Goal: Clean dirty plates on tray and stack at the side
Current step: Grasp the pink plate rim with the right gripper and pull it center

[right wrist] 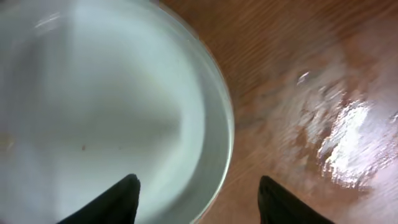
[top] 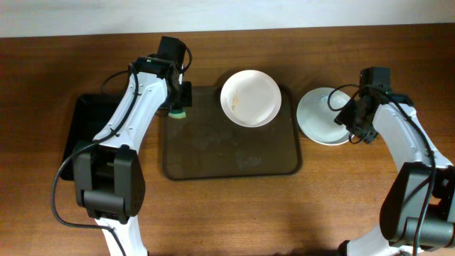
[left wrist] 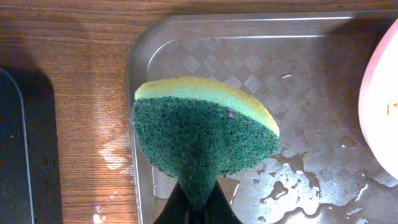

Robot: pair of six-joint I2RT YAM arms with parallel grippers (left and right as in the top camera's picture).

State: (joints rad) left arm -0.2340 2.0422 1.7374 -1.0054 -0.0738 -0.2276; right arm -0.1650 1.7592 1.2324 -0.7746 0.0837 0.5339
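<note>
A white bowl [top: 250, 97] with brownish smears sits at the back right of the dark brown tray [top: 213, 153]; its edge shows in the left wrist view [left wrist: 380, 106]. My left gripper [top: 178, 107] is shut on a green and yellow sponge [left wrist: 202, 134] over the tray's back left corner [left wrist: 155, 56]. A white plate [top: 320, 117] lies on the table to the right of the tray. My right gripper [top: 348, 122] is open above that plate's right rim [right wrist: 211, 112], one finger over the plate, one over the table.
A glossy black tray [top: 85, 128] lies left of the brown tray, its edge in the left wrist view [left wrist: 25, 149]. Water drops lie on the brown tray's floor [left wrist: 298, 180]. The wooden table [top: 234, 213] is wet near the right plate [right wrist: 342, 143].
</note>
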